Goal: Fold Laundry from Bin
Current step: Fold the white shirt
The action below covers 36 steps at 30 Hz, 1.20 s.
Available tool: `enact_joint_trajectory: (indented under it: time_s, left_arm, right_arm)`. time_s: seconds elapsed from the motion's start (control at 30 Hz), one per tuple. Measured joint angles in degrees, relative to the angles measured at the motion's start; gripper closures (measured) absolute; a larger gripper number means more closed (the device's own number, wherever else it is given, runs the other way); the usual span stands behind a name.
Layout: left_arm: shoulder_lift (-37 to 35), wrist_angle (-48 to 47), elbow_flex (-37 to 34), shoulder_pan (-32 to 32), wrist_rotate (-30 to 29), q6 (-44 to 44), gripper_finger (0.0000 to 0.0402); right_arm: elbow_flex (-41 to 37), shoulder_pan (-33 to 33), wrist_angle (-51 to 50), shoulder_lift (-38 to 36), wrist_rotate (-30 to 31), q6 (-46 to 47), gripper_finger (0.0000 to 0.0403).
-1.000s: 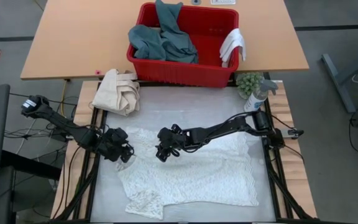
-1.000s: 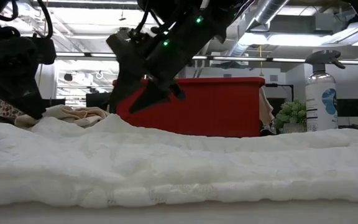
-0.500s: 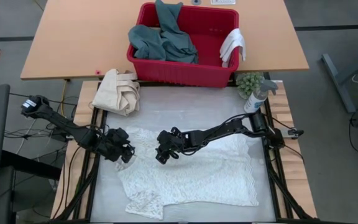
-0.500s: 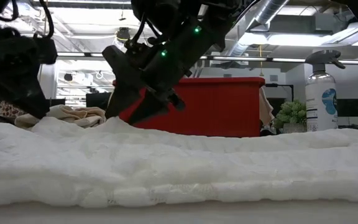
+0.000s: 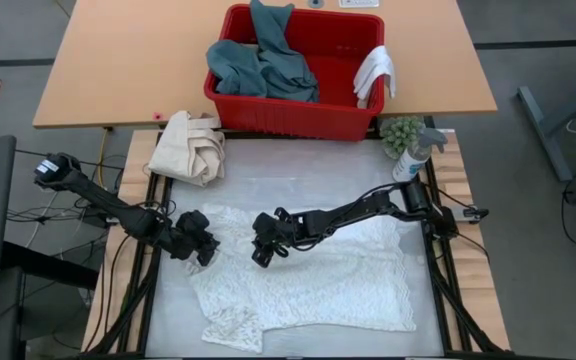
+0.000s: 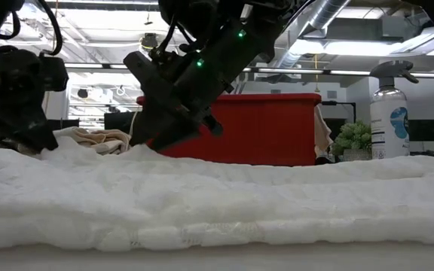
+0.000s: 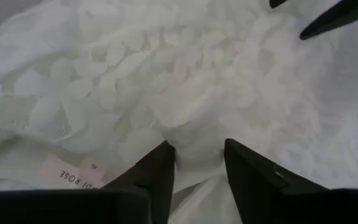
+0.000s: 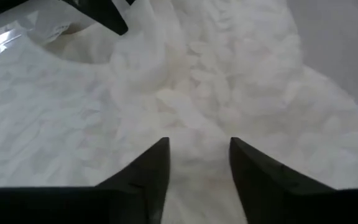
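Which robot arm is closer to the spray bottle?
Right. The right tool is over the white garment, partway toward the spray bottle; the left tool is farther away.

1. High view: bright, even overhead light; soft shadows only.
2. Low view: long ceiling strip lamps [image 6: 202, 6] glare; nearest edge of white lacy textured cloth [image 6: 224, 211] blurred.
3. Wrist views: pale, washed-out, softly focused.

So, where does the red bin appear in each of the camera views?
High view: the red bin sits at top centre, on the wooden table beyond the work mat.
Low view: its red wall fills the middle background, behind the right tool.
Left wrist view: not in it.
Right wrist view: not in it.
Shared landmark: the white textured garment, seen in all four views.
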Motion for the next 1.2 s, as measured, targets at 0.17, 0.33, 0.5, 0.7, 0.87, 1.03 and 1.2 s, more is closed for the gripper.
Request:
enact_joint_trajectory:
  time_s: [0.17,0.33,0.5,0.7,0.87,1.03,1.2]
  left_arm:
    - [0.00,-0.01,0.00,0.00,0.33,0.59,0.0343]
    - [-0.02,-0.01,0.00,0.00,1.21,-0.10,0.0396]
    - [-0.02,-0.19,0.70,0.00,2.69,-0.61,0.0400]
    - [-0.02,-0.59,2.32,0.00,3.09,0.18,0.0401]
    - [-0.04,-2.25,2.40,0.00,4.71,0.02,0.0401]
    - [-0.04,-3.73,2.40,0.00,5.05,-0.27,0.0401]
    - [-0.02,-3.69,2.40,0.00,3.54,-0.29,0.0401]
  right_arm:
    - [0.00,-0.31,-0.09,0.00,-0.48,-0.79,0.0331]
    - [0.00,-0.27,-0.11,0.00,-0.46,-1.79,0.0385]
    - [0.02,-0.20,-0.22,-0.31,-0.37,-1.94,0.0389]
    - [0.04,-0.20,-0.02,-0.83,0.42,-2.11,0.0389]
    - [0.04,0.13,-0.32,-1.31,0.96,-1.73,0.0388]
    - [0.07,-1.42,-1.38,-2.18,-5.29,6.12,0.0304]
    - [0.07,-3.68,-1.88,-1.87,-10.69,12.11,0.0173]
